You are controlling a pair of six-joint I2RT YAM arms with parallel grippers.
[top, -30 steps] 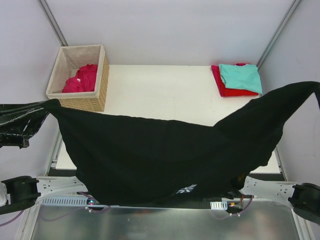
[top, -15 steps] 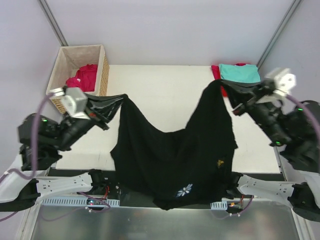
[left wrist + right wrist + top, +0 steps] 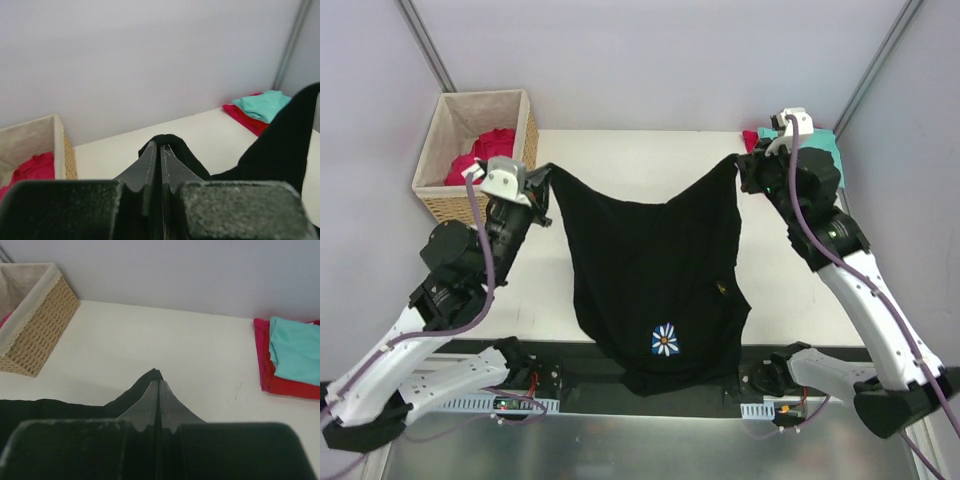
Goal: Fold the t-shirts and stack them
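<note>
The large black t-shirt with a white-blue flower print hangs between my two grippers over the white table. My left gripper is shut on its left top corner, and black cloth pokes out past the fingertips. My right gripper is shut on the other top corner. The shirt's lower part drapes over the table's near edge. A teal t-shirt lies folded on a red one at the back right.
A wicker basket with beige lining stands at the back left and holds a crimson-pink shirt. My right arm partly covers the folded stack in the top view. Grey walls close in the table behind and at both sides.
Both grippers have swung in from far apart and come down toward the back of the table. The black shirt, stretched wide before, now hangs narrower with the flower print facing up.
</note>
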